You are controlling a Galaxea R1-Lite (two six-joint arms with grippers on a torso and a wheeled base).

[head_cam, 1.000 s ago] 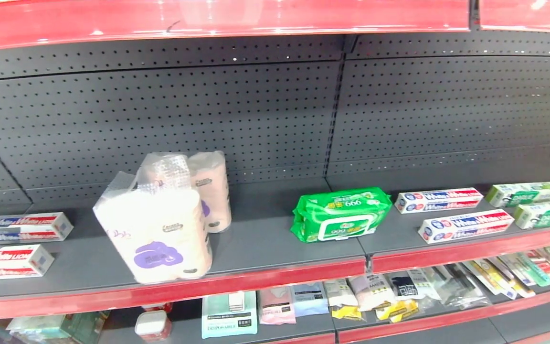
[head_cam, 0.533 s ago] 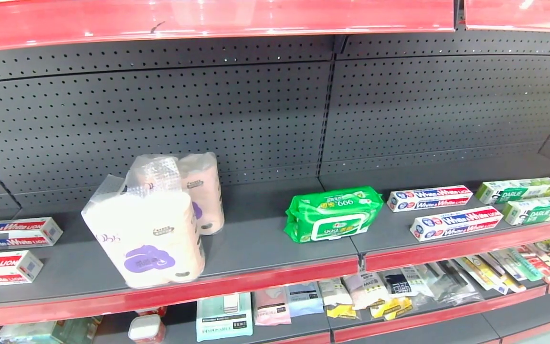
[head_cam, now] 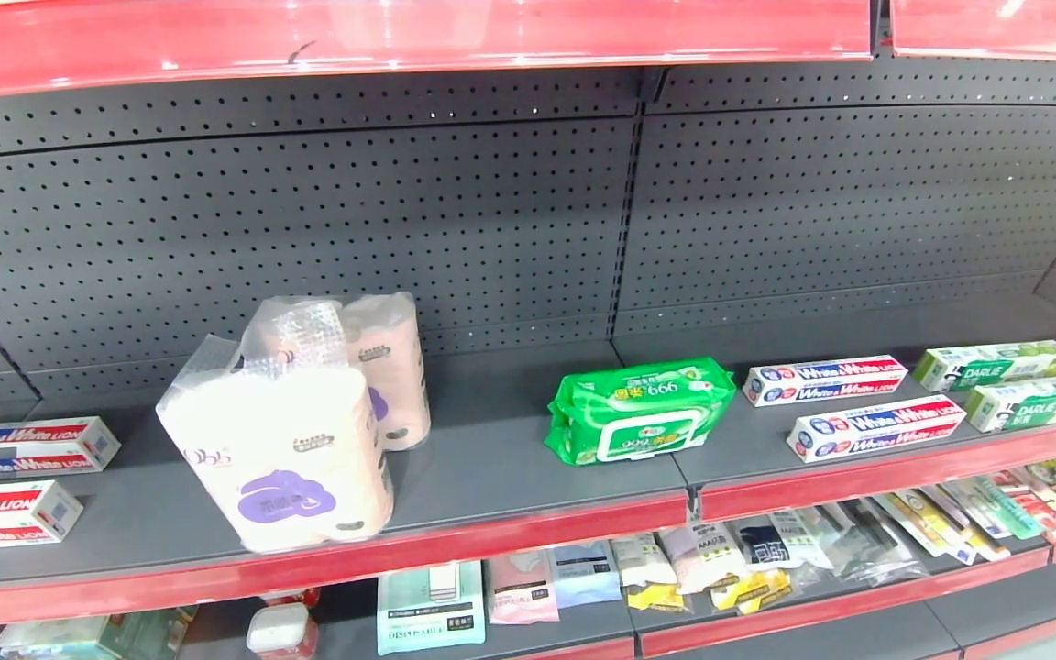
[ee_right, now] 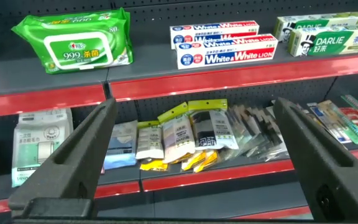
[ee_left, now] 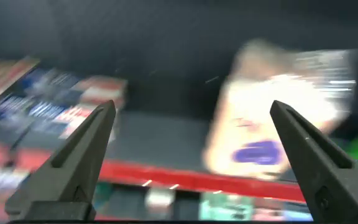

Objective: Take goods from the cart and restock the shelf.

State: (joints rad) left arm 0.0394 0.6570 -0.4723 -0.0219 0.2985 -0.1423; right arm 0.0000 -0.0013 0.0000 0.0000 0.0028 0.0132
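Shelf [head_cam: 491, 467] — a flat grey metal board with a glossy red front strip — is running across the middle of the head view, backed by a dark perforated panel [head_cam: 400, 211]. Left claw [ee_left: 191, 106] is gaping wide, gripping nothing between its tapered black fingers and facing a toilet paper pack [ee_left: 260, 124]. Right claw [ee_right: 194, 102] is spreading just as wide, touching nothing. In the head view the soft, plastic-wrapped toilet paper pack is standing left of centre, a crinkly green wipes pack [head_cam: 638, 412] is lying at centre, and long cardboard toothpaste boxes [head_cam: 872, 426] are lying at right.
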